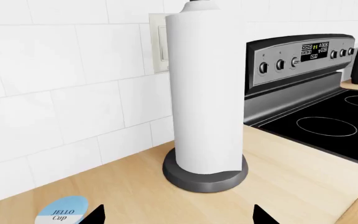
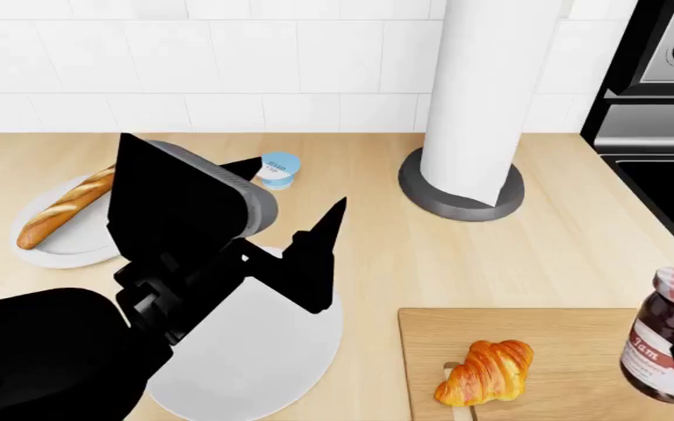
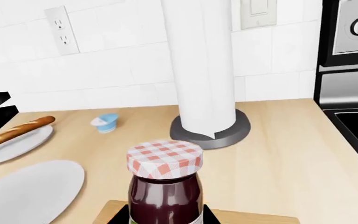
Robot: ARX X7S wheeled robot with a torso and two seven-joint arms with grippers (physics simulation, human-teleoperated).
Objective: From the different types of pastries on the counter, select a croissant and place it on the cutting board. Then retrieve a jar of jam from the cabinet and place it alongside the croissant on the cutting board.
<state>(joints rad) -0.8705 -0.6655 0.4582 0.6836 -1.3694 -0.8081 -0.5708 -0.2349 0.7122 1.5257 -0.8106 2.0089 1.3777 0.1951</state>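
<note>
The croissant [image 2: 486, 373] lies on the cutting board [image 2: 571, 338] near its front left. The jar of jam [image 2: 669, 346], with its red-and-white checked lid, is upright at the board's right end, to the right of the croissant. In the right wrist view my right gripper [image 3: 164, 215] is shut on the jar of jam [image 3: 164, 186], with a black finger on each side of the glass. Whether the jar rests on the board I cannot tell. My left gripper [image 2: 296, 189] hangs open and empty above the counter [image 2: 372, 254], left of the board. The baguette [image 2: 66, 209] lies on a plate at the far left.
A paper towel roll [image 2: 472, 96] on a dark base stands at the back. A blue-and-white cup [image 2: 278, 168] sits near the wall. A large white plate [image 2: 273, 351] lies under my left arm, a smaller plate [image 2: 50, 250] under the baguette. The stove [image 2: 665, 132] borders the counter on the right.
</note>
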